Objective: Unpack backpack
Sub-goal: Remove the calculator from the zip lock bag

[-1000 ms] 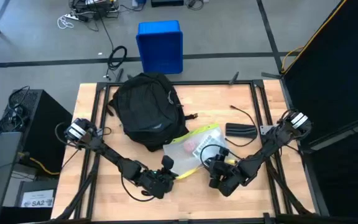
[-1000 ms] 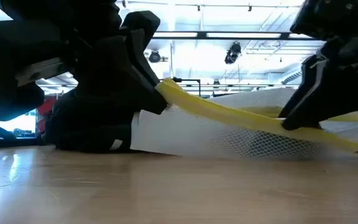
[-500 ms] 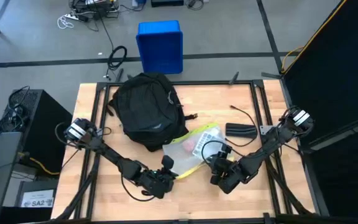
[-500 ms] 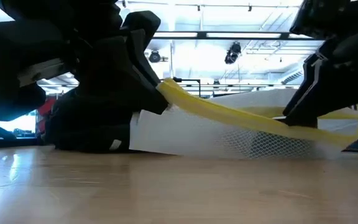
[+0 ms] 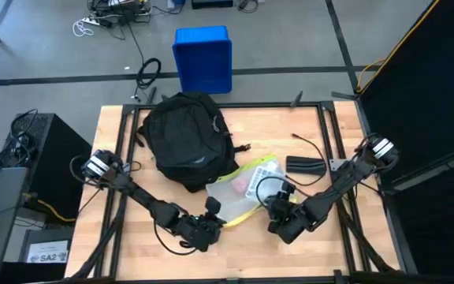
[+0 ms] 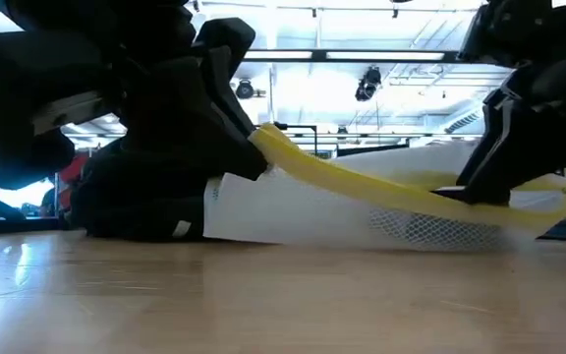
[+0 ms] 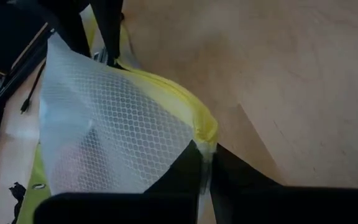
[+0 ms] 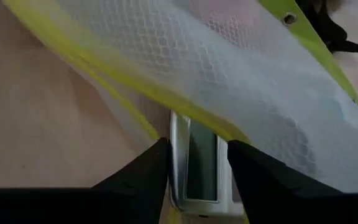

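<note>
Left wrist view showed the left gripper (image 7: 202,163) pinched shut on a yellow-edged mesh pouch (image 7: 107,134); the right gripper (image 8: 194,163) had its fingers around a silver device at the pouch's opening. Opposed pulling might tear it. The backpack (image 5: 186,138) lay just behind.

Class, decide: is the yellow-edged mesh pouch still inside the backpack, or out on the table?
Out. The mesh pouch lies on the wooden table beside the backpack, with the left tool and right tool at its yellow edge.
</note>
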